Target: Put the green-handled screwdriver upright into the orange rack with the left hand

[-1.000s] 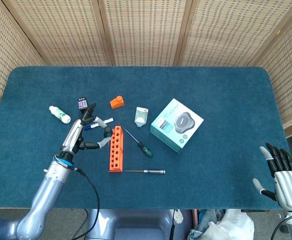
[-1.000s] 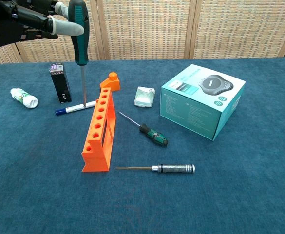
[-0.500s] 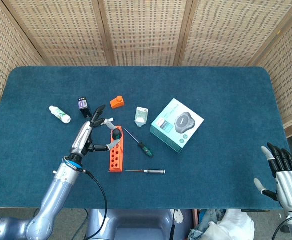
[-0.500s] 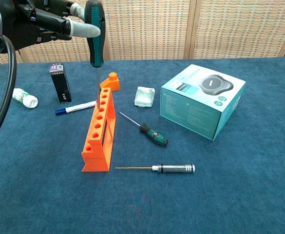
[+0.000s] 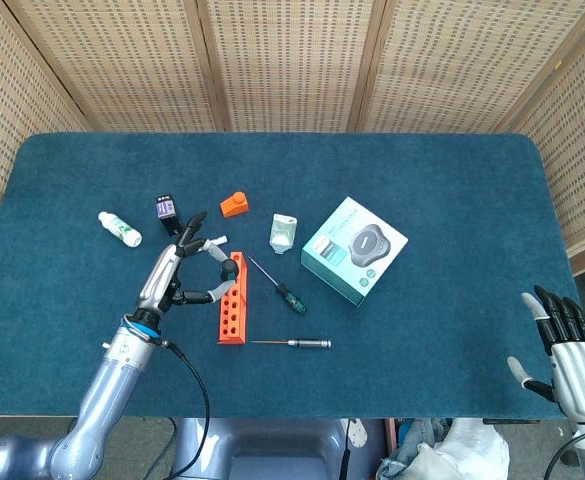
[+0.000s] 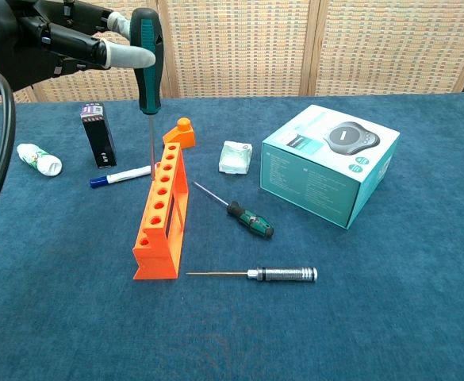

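One screwdriver matters to me: the green-handled screwdriver [image 6: 147, 59], with a dark green and black grip and a thin steel shaft, stands upright in my left hand [image 6: 73, 38], whose fingers are clamped around the handle near its top. The shaft hangs straight below that hand, its tip at the upper holes of the long orange plastic rack [image 6: 162, 208]; I cannot tell whether the tip has entered a hole or sits just beside the rack's left edge. From the head view the handle hides between my fingers above the rack's far end. Far to the right, my right hand [image 5: 564, 350] hovers off the blue worktop [image 5: 452, 300] edge, fingers spread apart, holding nothing.
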